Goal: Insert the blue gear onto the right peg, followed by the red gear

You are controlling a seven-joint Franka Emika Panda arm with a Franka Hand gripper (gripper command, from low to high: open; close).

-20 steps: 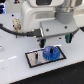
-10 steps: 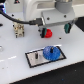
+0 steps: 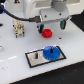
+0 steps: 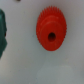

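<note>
The blue gear (image 3: 51, 52) lies flat on the right part of the grey black-framed plate (image 3: 33, 60); the right peg sticks up through its centre hole. The other thin peg (image 3: 36, 55) stands free on the plate's left part. The red gear (image 3: 47, 33) lies on the white table behind the plate. My gripper (image 3: 52, 25) hangs just above and slightly to the exterior view's right of the red gear, jaws spread wide and empty. In the wrist view the red gear (image 4: 51, 30) fills the upper middle, with one teal fingertip (image 4: 2, 33) at the edge.
A beige and white block-like object (image 3: 19, 28) stands at the back on the exterior view's left. One small dark spot is on the table to the exterior view's right of the red gear.
My gripper has risen off the blue gear, left it on the plate, and moved back over the red gear.
</note>
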